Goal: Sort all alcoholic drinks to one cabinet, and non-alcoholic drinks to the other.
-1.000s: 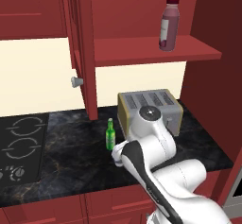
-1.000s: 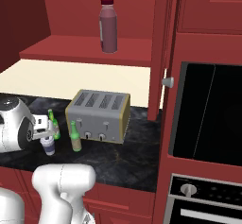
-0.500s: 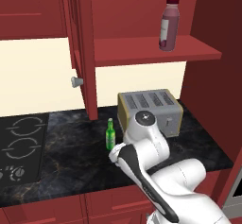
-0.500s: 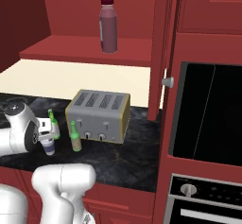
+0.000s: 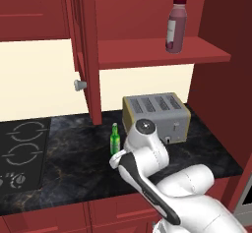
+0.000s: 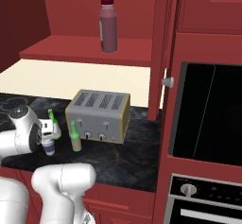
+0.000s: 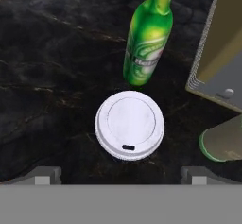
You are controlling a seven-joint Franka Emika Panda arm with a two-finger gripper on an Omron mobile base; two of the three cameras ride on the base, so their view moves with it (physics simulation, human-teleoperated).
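The non-alcoholic white lidded cup (image 7: 129,124) stands on the dark counter, right under my open gripper (image 7: 121,175), whose fingertips (image 7: 47,173) sit wide on either side of it. In the right base view my gripper (image 6: 47,135) hangs just above the cup (image 6: 48,147). Beyond the cup stands an alcoholic bright green bottle (image 7: 146,43) (image 5: 115,139) (image 6: 53,123). A paler olive bottle (image 6: 75,137) (image 7: 222,143) stands beside it, in front of the toaster. The dark red juice bottle (image 5: 176,25) (image 6: 108,25) stands upright on the open cabinet's shelf (image 5: 162,50).
A metal toaster (image 5: 156,116) (image 6: 99,116) (image 7: 222,53) stands close to the right of the bottles. The cabinet door (image 5: 81,55) hangs open with its knob (image 5: 79,84) toward the counter. A cooktop (image 5: 22,148) lies to the left, a wall oven (image 6: 208,109) to the right.
My hand has sunk a little toward the cup with its jaws still wide. The bottles, cup and juice bottle have not moved.
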